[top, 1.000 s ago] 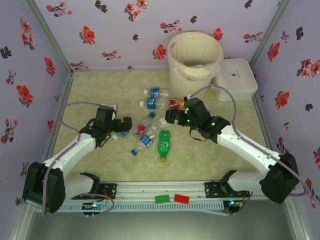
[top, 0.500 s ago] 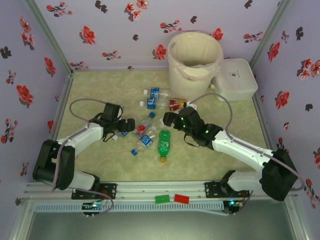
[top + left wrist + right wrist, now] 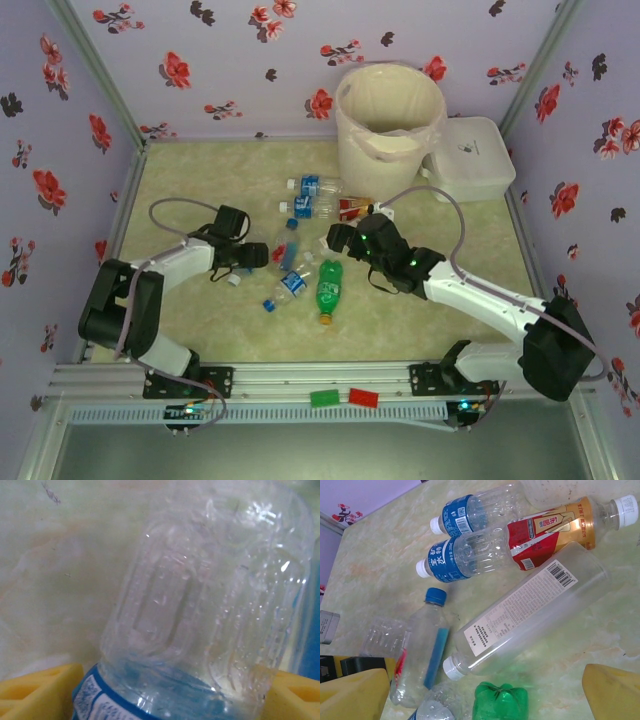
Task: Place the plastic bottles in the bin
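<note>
Nearest the arm bases, the green bottle [image 3: 328,287] lies on its side on the tabletop [image 3: 190,180], with a small blue-labelled bottle [image 3: 290,284] just beside it on the left. Past these, the left arm [image 3: 180,262] reaches into the middle cluster. In the left wrist view, a clear bottle [image 3: 210,605] sits between the left jaws, with one yellow finger at each side of it. Whether they are clamped on it cannot be determined. The right arm [image 3: 470,290] hangs over the same cluster. The right jaws are released, spread wide and grasping nothing. Below them lies a long clear bottle [image 3: 530,610] with a white label. Farther out, two blue-labelled bottles [image 3: 308,196] lie side by side, and a red-labelled bottle [image 3: 355,207] lies just to their right, near the foot of the bin [image 3: 385,160]. The bin stands at the far edge of the tabletop with its liner bag [image 3: 400,140] over the rim and a white lidded box [image 3: 470,155] just beside it on the right. The part of its interior that can be seen holds no bottle; the bottom is hidden. Assessment: the task is at an early stage. At least seven bottles lie on the tabletop and are left to move, and the step in hand appears to be the left arm's pick-up of the clear bottle.
</note>
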